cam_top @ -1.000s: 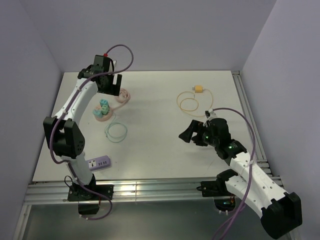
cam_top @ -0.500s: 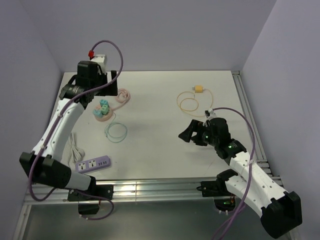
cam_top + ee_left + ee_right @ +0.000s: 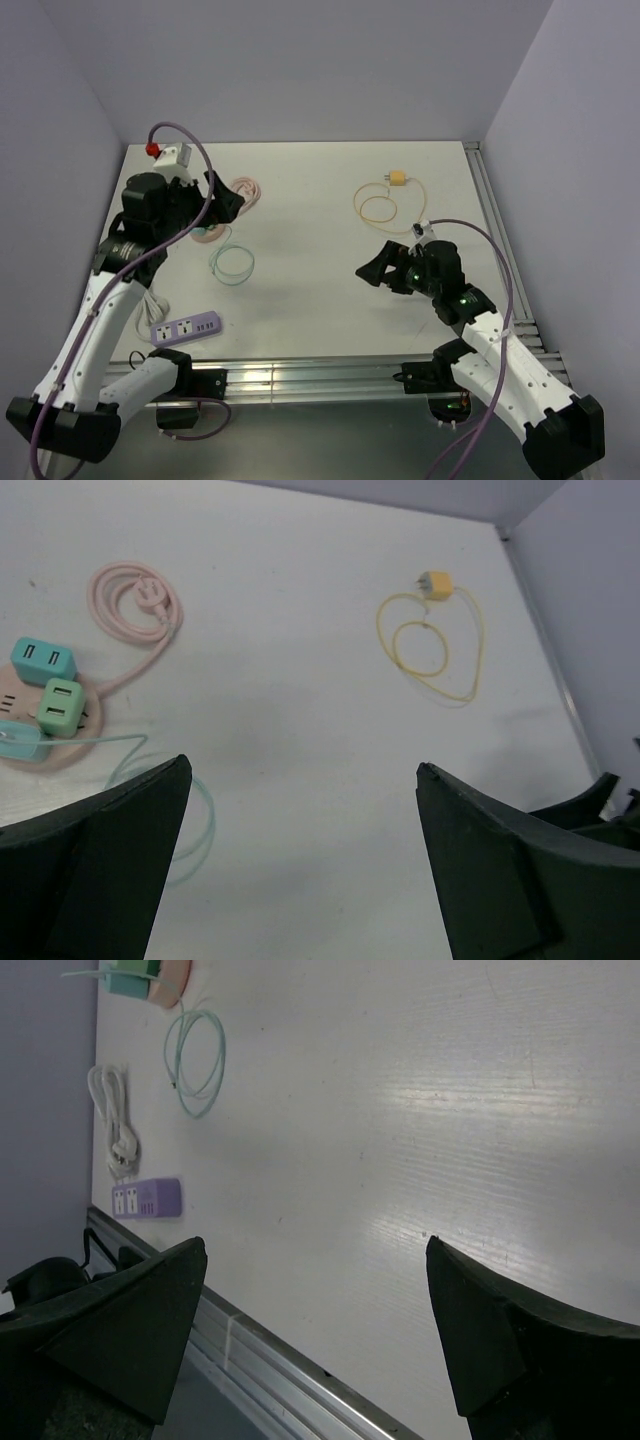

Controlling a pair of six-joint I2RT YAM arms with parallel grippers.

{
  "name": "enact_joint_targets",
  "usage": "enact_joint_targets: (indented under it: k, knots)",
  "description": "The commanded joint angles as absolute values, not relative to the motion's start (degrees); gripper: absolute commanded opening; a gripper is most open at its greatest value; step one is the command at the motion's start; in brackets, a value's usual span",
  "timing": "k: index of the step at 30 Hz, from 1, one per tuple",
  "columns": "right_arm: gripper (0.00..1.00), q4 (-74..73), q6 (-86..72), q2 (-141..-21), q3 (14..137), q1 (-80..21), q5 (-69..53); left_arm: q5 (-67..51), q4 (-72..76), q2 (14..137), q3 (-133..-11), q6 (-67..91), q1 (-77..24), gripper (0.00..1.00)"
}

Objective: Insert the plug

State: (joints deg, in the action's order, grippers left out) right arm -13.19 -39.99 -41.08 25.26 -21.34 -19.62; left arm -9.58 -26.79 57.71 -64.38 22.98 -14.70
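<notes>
Several cords are out on the table (image 3: pixel 320 300), can't tell which one is meant to go in. Yellow plug (image 3: pixel 398 179) (image 3: pixel 433 583) lies far right, nothing holding it, w/ its yellow cord (image 3: pixel 375 205) (image 3: pixel 470 630) looped just on the near side of it. Purple strip (image 3: pixel 186 328) (image 3: pixel 147 1199) sits at the near-left corner by the L arm, sockets up, w/ a bundled white cord (image 3: pixel 115 1120) near it. Teal cord (image 3: pixel 232 263) (image 3: pixel 200 1060) is a loose ring left of centre. Pink cord (image 3: pixel 135 600) is coiled at far left, and beside it a pink disc (image 3: pixel 85 742) carries a teal cube (image 3: pixel 43 660) and a green cube (image 3: pixel 60 705). L gripper (image 3: pixel 218 204) (image 3: pixel 302 770) hangs over that far-left bunch, jaws spread wide, nothing btwn them. R gripper (image 3: pixel 380 268) (image 3: pixel 315 1245) is mid-right, pointing left across the table, also spread wide and empty, well apart from the yellow plug and from the strip.
</notes>
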Motion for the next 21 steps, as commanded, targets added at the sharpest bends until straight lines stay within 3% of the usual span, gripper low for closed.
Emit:
enact_joint_targets:
  k: [1,9,21]
  knots:
    - [0.98,-13.4,-38.9,-39.3,25.3,-21.0,-18.3,-12.3,-20.8,50.8,-62.3,29.0,-14.5,1.0]
    - [1.0,-11.4,-39.7,-40.2,23.6,-20.9,-12.0,-29.9,-11.2,48.2,-54.0,37.2,-14.5,1.0]
    - [0.98,-16.0,-37.9,-63.9,44.8,-18.6,3.7,-31.3,-8.4,44.6,-45.9,40.2,-14.6,0.98]
